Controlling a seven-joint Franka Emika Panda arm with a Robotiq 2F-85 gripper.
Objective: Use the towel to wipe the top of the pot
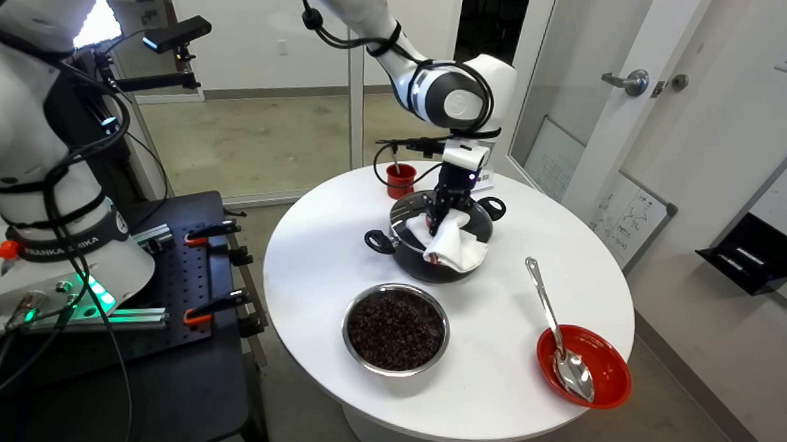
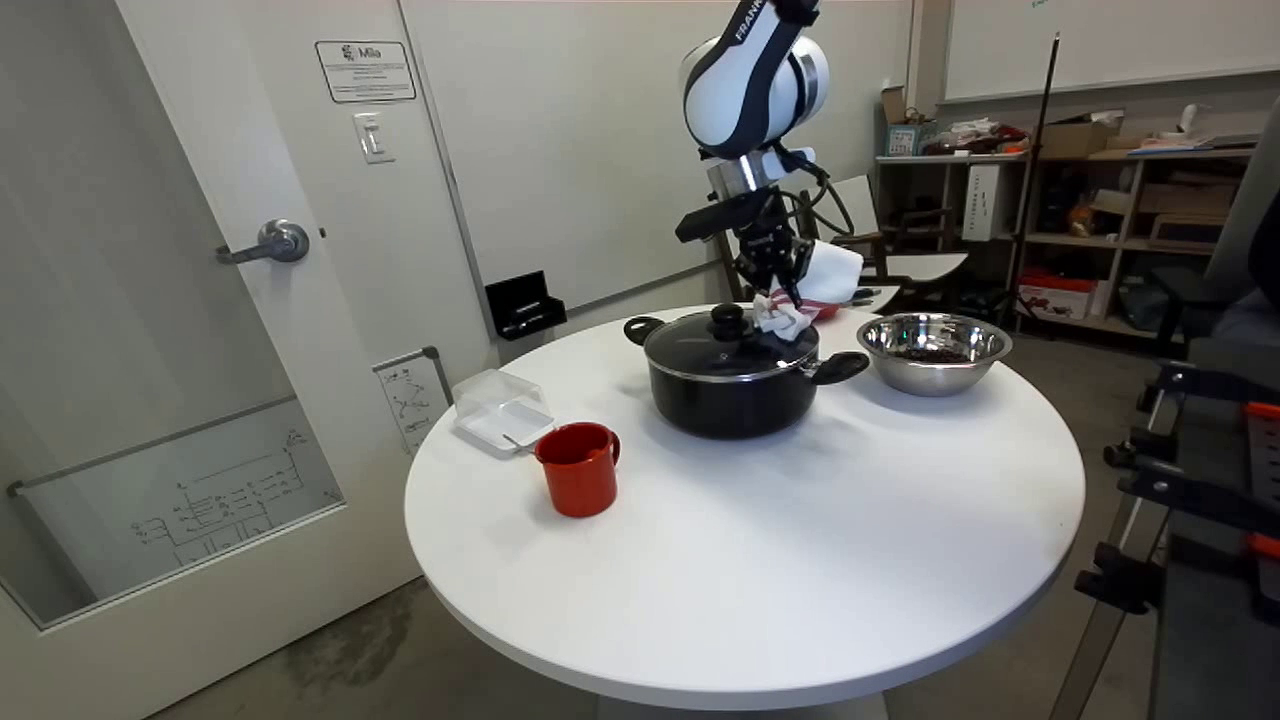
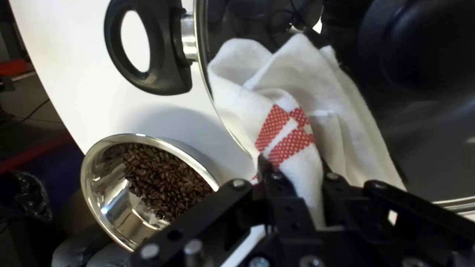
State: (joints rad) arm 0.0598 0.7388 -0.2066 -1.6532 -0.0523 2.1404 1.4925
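The black pot stands on the round white table with its glass lid on, and a black knob sits at the lid's middle. The white towel with red stripes is bunched and rests on the lid; it shows in both exterior views. My gripper is shut on the towel, with a fold pinched between the fingers. The gripper points down over the lid, beside the knob, near one side handle. The towel covers part of the lid and rim there.
A metal bowl of dark beans stands near the pot. A red bowl with a large spoon is near the table's edge. A red mug and a clear plastic box stand on the pot's other side.
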